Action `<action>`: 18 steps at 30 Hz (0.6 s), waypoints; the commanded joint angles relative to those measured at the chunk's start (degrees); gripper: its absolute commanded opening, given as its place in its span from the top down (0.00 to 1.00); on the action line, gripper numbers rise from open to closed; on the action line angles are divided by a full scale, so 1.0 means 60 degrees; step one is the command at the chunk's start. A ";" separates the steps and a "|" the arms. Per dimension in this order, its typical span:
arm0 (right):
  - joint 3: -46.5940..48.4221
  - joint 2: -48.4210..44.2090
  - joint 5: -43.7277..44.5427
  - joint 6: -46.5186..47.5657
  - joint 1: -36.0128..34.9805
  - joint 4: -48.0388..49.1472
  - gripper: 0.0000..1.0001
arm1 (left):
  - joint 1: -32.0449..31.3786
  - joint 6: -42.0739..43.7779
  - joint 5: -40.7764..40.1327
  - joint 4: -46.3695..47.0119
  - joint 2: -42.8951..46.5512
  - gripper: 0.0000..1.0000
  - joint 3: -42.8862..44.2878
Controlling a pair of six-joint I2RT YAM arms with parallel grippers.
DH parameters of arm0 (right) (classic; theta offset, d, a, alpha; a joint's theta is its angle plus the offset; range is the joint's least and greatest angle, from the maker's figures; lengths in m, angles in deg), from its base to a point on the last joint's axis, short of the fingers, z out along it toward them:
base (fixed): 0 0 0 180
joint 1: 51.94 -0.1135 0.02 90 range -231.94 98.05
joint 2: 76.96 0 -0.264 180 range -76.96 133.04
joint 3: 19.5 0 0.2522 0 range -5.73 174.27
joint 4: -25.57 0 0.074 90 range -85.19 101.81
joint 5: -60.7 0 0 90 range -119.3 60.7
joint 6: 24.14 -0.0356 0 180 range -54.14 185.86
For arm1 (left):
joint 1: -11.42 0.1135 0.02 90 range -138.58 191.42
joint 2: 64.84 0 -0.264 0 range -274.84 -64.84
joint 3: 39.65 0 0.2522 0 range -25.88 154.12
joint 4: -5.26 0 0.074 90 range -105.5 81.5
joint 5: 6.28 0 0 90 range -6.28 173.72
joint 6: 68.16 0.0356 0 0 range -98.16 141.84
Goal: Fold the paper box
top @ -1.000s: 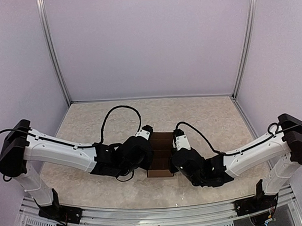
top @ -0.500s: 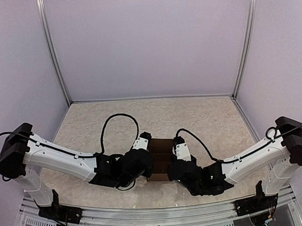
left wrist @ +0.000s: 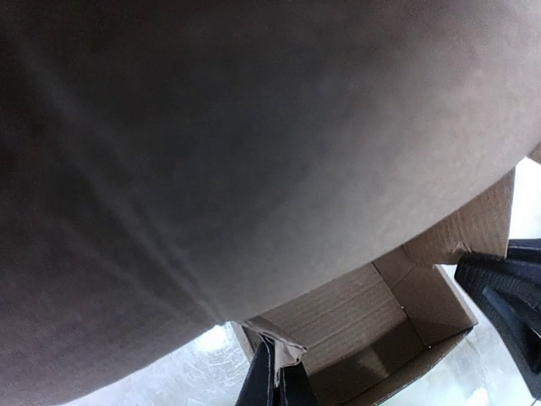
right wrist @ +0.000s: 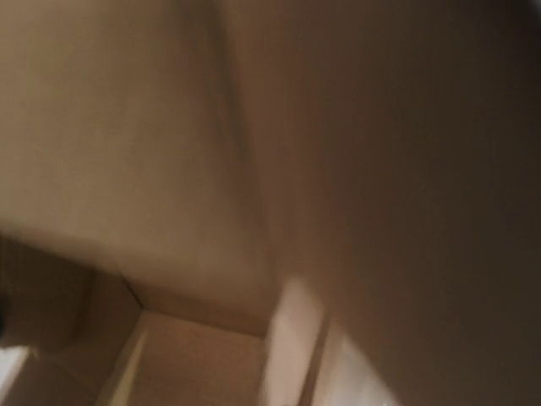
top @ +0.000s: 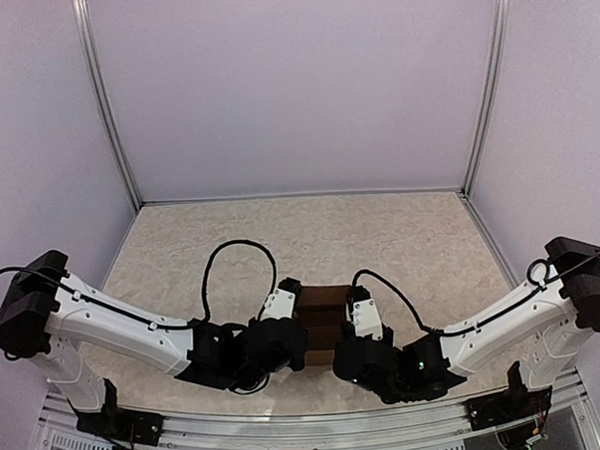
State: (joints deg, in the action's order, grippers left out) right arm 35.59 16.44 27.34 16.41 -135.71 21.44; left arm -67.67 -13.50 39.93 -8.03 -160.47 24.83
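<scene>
From above, the paper box [top: 324, 309] sits near the front edge of the table [top: 400, 231], closely flanked by the left gripper [top: 297, 335] and the right gripper [top: 345, 335]; the left wrist view shows its fingers [left wrist: 264, 382] clenched on a cardboard edge of the box; the right wrist view shows only blurred cardboard, its jaws just starting to open and its hold unclear.

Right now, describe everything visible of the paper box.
The paper box is plain brown cardboard, partly folded, sitting on the table near the middle of its front edge. The left wrist view shows an open tray-like cavity with upright walls, fold creases and corrugated lines, plus a large flap looming close over the camera. The left pincer is shut on a wall edge. The right wrist view shows only blurred cardboard.
</scene>
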 commanded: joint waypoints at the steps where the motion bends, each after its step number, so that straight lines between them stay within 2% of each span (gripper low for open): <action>1: -0.0180 0.0149 -0.0153 -0.0409 -0.0244 -0.0736 0.89 | -0.0169 -0.0381 -0.0010 -0.0644 -0.0334 1.00 -0.0206; 10: -0.0203 -0.0672 0.0201 -0.0472 -0.0530 -0.1257 0.73 | -0.0192 -0.0483 -0.0093 -0.0736 -0.0408 1.00 -0.0181; 18: -0.0529 -0.1721 -0.0324 -0.0347 -0.0707 -0.1524 0.62 | -0.0183 -0.0410 -0.0141 -0.0950 -0.0609 1.00 0.0114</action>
State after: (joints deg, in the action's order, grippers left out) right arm 33.99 9.58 26.93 13.94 -138.95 15.06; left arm -68.46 -15.31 38.22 -9.40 -162.02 24.86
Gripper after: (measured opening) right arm 0.374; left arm 0.008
